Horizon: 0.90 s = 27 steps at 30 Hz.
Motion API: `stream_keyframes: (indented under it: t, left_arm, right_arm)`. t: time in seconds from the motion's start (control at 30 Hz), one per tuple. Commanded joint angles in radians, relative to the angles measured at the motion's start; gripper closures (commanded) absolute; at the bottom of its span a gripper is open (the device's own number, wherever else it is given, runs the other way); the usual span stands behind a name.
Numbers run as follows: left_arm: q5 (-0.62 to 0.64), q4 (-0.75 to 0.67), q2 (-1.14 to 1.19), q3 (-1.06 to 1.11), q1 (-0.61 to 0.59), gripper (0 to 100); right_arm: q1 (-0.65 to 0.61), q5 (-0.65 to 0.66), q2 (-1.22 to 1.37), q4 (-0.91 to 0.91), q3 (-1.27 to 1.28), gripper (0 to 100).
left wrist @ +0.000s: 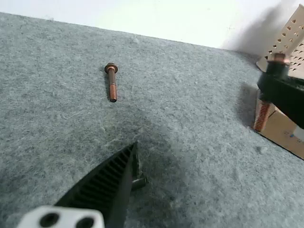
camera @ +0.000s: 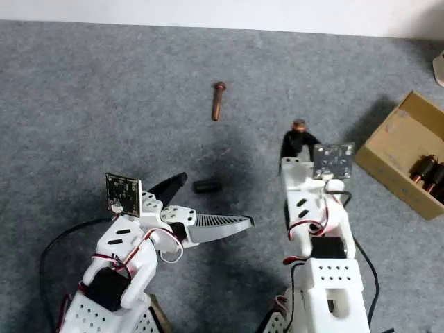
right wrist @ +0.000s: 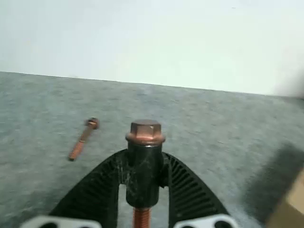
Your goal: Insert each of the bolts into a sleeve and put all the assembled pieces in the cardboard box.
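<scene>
My right gripper (camera: 298, 144) is shut on a black sleeve (right wrist: 142, 183) with a copper bolt (right wrist: 145, 133) standing upright through it, left of the cardboard box (camera: 392, 149). The left wrist view has that same held bolt (left wrist: 261, 115) in front of the box (left wrist: 285, 132). A second black sleeve (camera: 207, 186) lies on the mat between the open fingers of my left gripper (camera: 218, 199); its black finger (left wrist: 111, 178) partly covers the sleeve (left wrist: 139, 181). A loose copper bolt (camera: 218, 100) (left wrist: 111, 81) (right wrist: 83, 138) lies farther out on the mat.
The box holds assembled pieces (camera: 427, 170). A grey felt mat (camera: 104, 104) covers the table up to a white strip along the far edge. A beige object (camera: 439, 69) sits at the right edge beyond the box.
</scene>
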Motion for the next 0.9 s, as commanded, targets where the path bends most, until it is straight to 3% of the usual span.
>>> stream_keyframes:
  t: [0.0,0.13,0.3,0.57,0.87]
  left_arm:
    - [0.000,-0.025,-0.004,-0.012,0.008,36]
    - [0.000,-0.025,-0.004,-0.012,0.007,46]
    - [-0.006,-0.025,-0.004,-0.012,0.005,60]
    - [-0.006,-0.025,-0.005,0.007,0.004,60]
    - [-0.008,-0.025,-0.005,0.008,0.004,60]
  right_arm:
    - [0.084,-0.005,-0.015,-0.002,-0.077,99.4]
    - [0.163,-0.011,-0.012,0.007,-0.124,99.4]
    - [0.194,-0.011,-0.012,0.154,-0.248,99.4]
    - [0.275,-0.011,0.018,0.197,-0.340,99.4]
    - [0.417,-0.012,0.512,0.199,-0.613,99.4]
